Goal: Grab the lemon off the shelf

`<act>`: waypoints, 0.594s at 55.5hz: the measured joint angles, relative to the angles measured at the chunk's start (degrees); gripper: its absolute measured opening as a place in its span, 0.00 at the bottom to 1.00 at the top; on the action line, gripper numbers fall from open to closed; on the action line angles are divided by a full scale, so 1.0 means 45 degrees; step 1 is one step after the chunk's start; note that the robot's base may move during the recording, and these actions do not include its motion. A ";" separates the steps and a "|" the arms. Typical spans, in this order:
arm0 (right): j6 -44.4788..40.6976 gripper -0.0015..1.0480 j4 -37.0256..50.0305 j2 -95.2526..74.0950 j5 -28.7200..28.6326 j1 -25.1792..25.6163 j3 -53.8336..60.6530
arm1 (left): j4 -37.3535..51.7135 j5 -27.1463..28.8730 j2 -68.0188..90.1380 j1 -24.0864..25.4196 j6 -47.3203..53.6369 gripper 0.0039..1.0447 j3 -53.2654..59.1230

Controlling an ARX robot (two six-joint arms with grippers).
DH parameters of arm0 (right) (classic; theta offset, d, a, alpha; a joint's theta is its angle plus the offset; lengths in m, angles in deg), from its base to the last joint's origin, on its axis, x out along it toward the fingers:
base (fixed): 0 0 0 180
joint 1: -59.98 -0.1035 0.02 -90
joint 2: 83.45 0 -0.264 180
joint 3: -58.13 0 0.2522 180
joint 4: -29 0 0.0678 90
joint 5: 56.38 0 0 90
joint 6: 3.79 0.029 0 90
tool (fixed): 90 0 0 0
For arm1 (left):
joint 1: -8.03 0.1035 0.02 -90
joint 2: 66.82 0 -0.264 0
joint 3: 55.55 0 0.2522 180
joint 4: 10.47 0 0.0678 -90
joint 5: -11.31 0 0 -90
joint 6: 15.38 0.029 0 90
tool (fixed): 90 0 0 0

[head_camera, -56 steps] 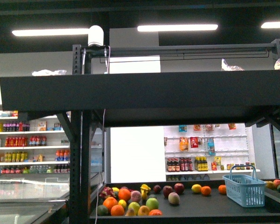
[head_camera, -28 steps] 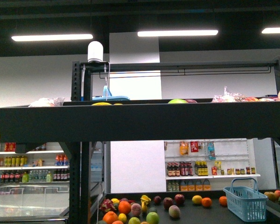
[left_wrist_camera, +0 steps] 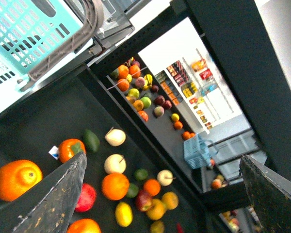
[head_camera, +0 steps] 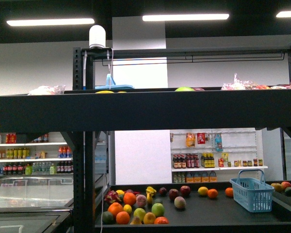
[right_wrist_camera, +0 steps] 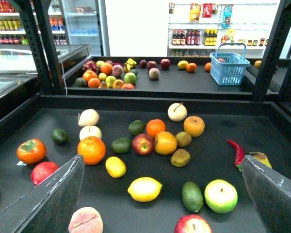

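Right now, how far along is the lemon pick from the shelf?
Early. Done: the right hand is open and looks down onto a fruit tier of the shelf. In hand: nothing; the lemon lies untouched on the tier floor, in front of that hand. The left hand is open and empty too. Left: lower onto the lemon, close, lift it out.

Lemon (right_wrist_camera: 144, 189): yellow, oval, lying on its side on the black shelf (head_camera: 136, 110) tray; shelf tier spans mid-frame, front view.
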 joint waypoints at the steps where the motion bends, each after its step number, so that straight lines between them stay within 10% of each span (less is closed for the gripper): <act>1: 0.0000 0.93 0.0000 0.0000 0.0000 0.0000 0.0005 | 0.0063 -0.0087 0.0408 0.0185 -0.0311 0.93 -0.0233; 33: 0.0000 0.93 0.0000 0.0000 0.0000 0.0000 0.0000 | 0.2098 -0.0593 0.8908 0.1549 -0.2652 0.93 -0.5416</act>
